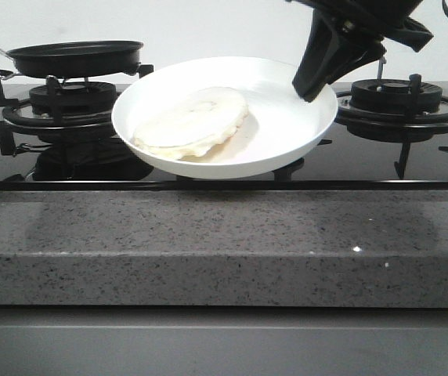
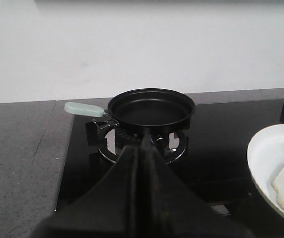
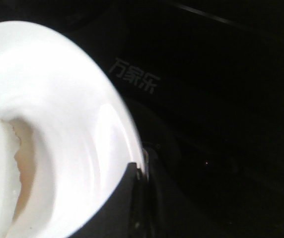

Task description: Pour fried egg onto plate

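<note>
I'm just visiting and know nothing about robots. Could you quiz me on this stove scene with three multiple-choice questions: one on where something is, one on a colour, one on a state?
1. Where is the fried egg?
A. in the pan
B. on the plate
C. on the counter

2. What colour is the pan's handle?
A. pale green
B. red
C. black

3. What is the state of the plate?
A. flat on the counter
B. upside down on a burner
C. held up above the stove, tilted, by the right gripper

Answers:
1 B: the egg lies inside the white plate, and the pan on the left burner is empty.
2 A: the left wrist view shows a pale green handle on the black pan.
3 C: the gripper clamps the plate's rim, and the plate hangs clear of the stove.
</note>
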